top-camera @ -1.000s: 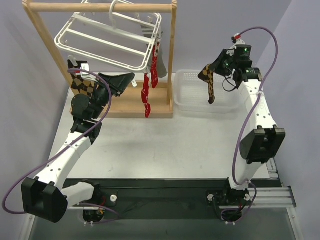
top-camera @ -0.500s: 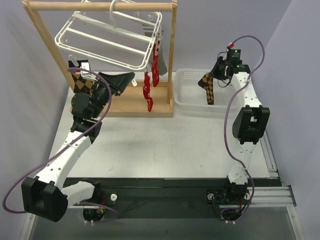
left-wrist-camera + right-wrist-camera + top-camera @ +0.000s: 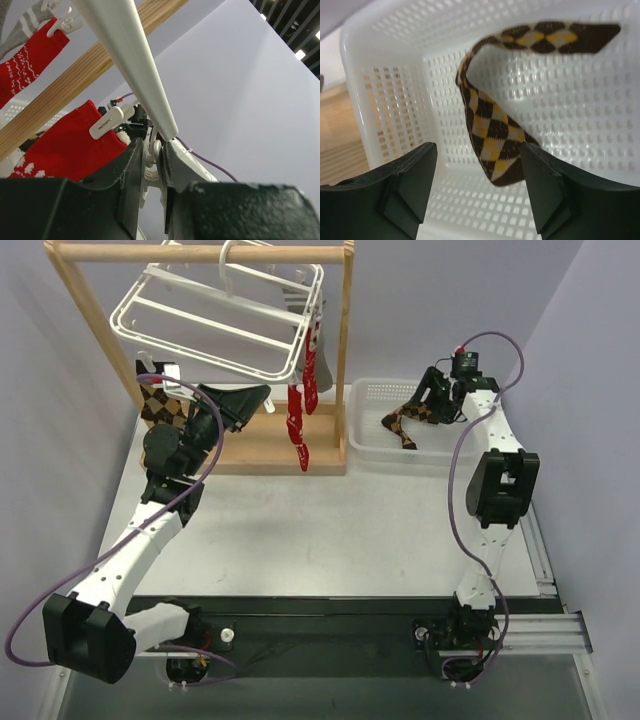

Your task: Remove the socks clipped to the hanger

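Over basket (image 3: 385, 100), wrist views only | right jaws wide, argyle sock (image 3: 492, 135) lying inside | left jaws pinching white clip (image 3: 150, 162)

Pale lavender-grey walls (image 3: 450, 300) at the back and both sides, evenly lit, soft shadows only. White tabletop (image 3: 300, 530) with a black strip (image 3: 320, 612) along its near edge; wooden rack frame (image 3: 347, 330) stands at back left. Overhead, a dark slatted ceiling (image 3: 287, 22) with bright light strips (image 3: 300, 53).
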Controlling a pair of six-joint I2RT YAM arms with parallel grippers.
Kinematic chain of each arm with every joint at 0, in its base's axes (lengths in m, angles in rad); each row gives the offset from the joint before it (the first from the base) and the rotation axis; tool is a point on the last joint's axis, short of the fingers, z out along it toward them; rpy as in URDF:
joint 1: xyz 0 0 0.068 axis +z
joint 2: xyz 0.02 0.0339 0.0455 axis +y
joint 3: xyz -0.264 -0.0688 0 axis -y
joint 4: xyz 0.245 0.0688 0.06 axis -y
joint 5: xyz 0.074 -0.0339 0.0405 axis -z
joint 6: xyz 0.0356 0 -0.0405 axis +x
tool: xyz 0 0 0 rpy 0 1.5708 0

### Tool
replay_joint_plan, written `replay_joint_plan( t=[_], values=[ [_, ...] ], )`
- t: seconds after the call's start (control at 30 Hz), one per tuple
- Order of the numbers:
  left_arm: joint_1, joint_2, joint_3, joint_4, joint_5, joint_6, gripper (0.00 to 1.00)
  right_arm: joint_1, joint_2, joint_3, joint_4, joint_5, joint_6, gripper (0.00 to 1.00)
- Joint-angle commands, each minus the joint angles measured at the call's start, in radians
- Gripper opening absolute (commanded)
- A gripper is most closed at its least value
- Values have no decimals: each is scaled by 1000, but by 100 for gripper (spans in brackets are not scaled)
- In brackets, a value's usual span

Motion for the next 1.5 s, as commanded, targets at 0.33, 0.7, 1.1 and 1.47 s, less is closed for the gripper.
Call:
replay_joint_plan(
  t=[0.33, 0.7, 1.1, 1.47],
  values=[
    [-27, 57, 60, -6, 63, -4, 0, 236, -454, -350, 11, -193, -99, 69],
    [-48, 100, 72, 21, 58, -16, 0, 380, -690, -596, 606, -468, 212, 63],
    [-54, 76, 77, -5, 38, 6, 18, 536, -540, -479, 626, -369, 135, 66],
    [-53, 57, 69, -18, 50, 4, 40, 619, -443, -325, 430, 21, -184, 68]
  ],
)
